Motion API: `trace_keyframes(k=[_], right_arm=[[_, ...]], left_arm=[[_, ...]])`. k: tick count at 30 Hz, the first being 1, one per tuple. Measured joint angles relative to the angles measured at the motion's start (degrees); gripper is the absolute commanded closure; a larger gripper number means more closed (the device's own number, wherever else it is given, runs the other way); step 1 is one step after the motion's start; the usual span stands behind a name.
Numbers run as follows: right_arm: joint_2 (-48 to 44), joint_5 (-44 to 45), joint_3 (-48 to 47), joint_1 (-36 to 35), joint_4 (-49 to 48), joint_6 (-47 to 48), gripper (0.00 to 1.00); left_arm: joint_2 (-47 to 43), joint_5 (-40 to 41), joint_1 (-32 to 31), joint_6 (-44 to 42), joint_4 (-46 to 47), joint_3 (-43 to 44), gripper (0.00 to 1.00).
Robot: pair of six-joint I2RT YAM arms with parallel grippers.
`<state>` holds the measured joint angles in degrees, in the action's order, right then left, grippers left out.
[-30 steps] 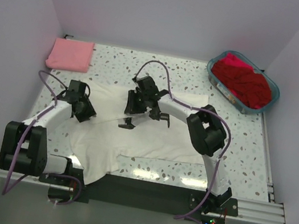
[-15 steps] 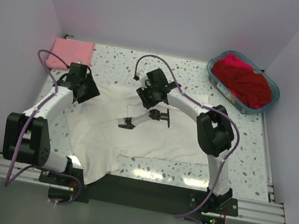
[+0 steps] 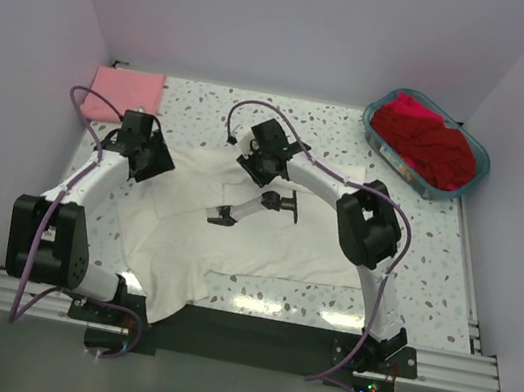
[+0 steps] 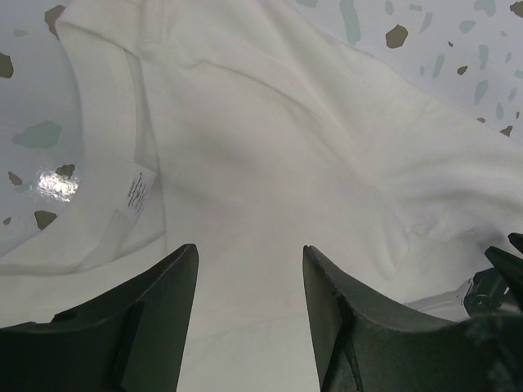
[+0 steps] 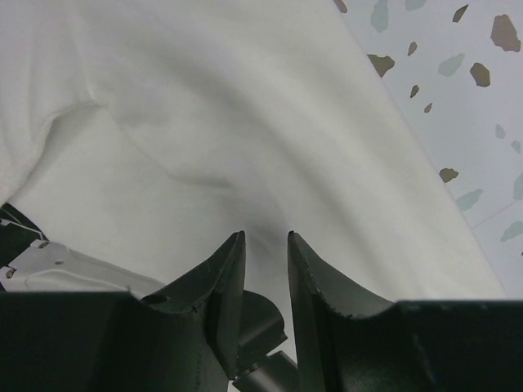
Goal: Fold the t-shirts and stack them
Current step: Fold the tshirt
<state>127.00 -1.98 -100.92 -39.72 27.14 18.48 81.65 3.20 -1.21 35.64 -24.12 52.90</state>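
Your left pincer (image 4: pixel 249 253) released above white shirt (image 3: pixel 234 237), 10 o'clock corner; your right pincer (image 5: pixel 266 237) at 12, near-closed, can't tell if gripping.

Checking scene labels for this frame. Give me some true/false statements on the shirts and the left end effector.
1. The pink shirt lies folded at the far left corner. True.
2. The red shirts are stacked on the pink shirt. False: they sit in the basket at the far right.
3. The left end effector is open over the white shirt. True.
4. The white shirt is folded. False: it lies spread out and rumpled mid-table.
5. A label shows on the white shirt. True.
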Motion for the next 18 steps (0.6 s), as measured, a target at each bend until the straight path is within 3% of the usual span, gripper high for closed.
trace_keyframes(k=[10, 15, 18], right_arm=[[1.20, -0.44, -0.02, 0.00, 1.22, 1.25, 0.70], [1.66, -0.24, -0.15, 0.00, 1.25, 1.79, 0.77], [2.29, -0.24, -0.44, 0.00, 1.16, 2.16, 0.87]], left_arm=[[-0.02, 0.00, 0.00, -0.37, -0.44, -0.87, 0.41], [-0.02, 0.00, 0.00, -0.79, -0.76, -1.18, 0.41], [-0.11, 0.04, 0.00, -0.85, -0.81, -1.27, 0.41]])
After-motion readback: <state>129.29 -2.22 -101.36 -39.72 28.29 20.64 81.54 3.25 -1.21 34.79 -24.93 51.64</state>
